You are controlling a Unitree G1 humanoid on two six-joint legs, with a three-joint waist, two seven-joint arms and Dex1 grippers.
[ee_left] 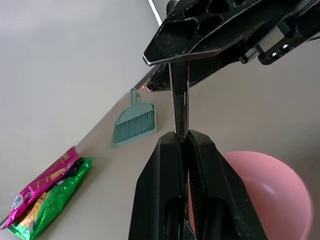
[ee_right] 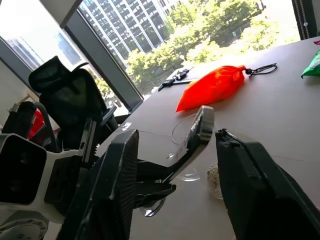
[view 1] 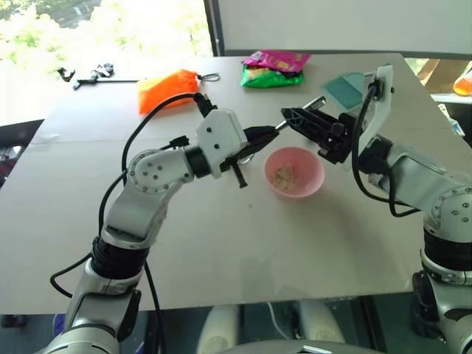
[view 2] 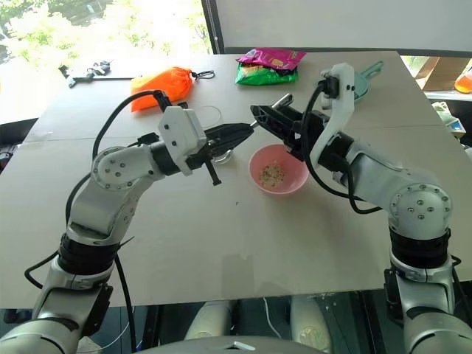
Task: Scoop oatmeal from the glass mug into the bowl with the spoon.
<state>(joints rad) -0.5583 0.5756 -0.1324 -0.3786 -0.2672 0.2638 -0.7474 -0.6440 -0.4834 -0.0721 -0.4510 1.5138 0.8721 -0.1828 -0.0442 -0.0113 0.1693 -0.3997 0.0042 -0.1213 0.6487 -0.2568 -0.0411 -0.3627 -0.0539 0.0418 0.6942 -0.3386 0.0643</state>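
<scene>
Closest to the camera are the two arms, meeting above the table (view 1: 221,251) with the spoon (ee_left: 180,102) stretched between them. Left gripper (ee_left: 183,137) is pinched tight on one end of the spoon, and the right gripper (ee_right: 172,142) has its jaws spread on either side of the other end, not clamped on it as far as I can see. Pink bowl (view 1: 295,171) sits on the table right under that handoff, with a little oatmeal (view 1: 285,175) in the bottom. Glass mug (ee_right: 186,145) stands behind the left gripper, near the orange pouch (view 1: 166,88). Further back there's a teal dustpan scoop (ee_left: 133,122) and some snack packets (view 1: 273,68).
</scene>
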